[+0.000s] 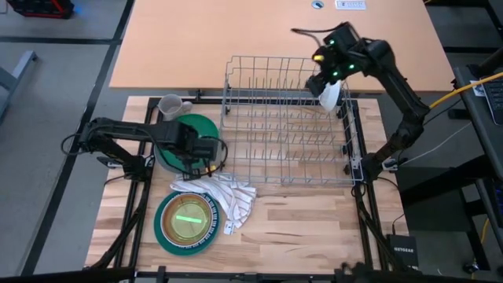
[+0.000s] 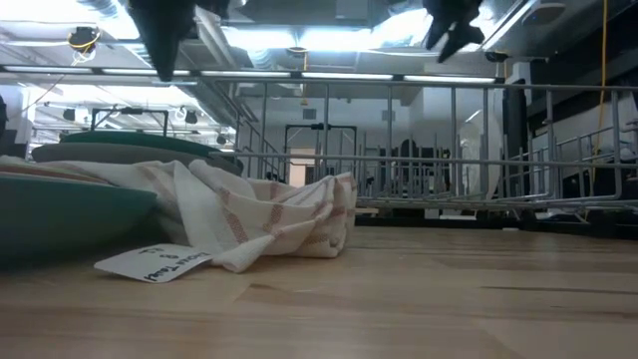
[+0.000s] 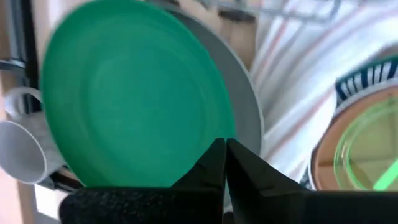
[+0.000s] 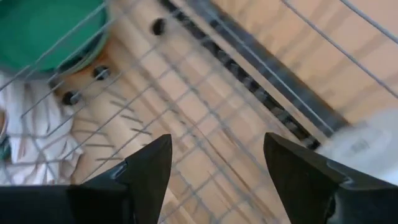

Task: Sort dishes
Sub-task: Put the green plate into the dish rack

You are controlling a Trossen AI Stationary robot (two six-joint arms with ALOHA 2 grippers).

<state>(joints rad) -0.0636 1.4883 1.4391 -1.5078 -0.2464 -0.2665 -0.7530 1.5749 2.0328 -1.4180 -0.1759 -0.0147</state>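
The right gripper (image 1: 328,81) hangs with its fingers partly open over the far right corner of the grey wire rack (image 1: 287,126); a white dish (image 1: 330,95) shows just below it there, leaning at that corner — whether the fingers touch it I cannot tell. The left gripper (image 3: 225,163) is pinched tight on nothing, poised over the green plate (image 1: 203,126), which lies on a grey plate (image 3: 249,106) left of the rack. A white mug (image 1: 170,105) stands just beyond. Nearer, the striped cloth (image 1: 224,196) lies crumpled beside a teal-rimmed stack of dishes (image 1: 185,222).
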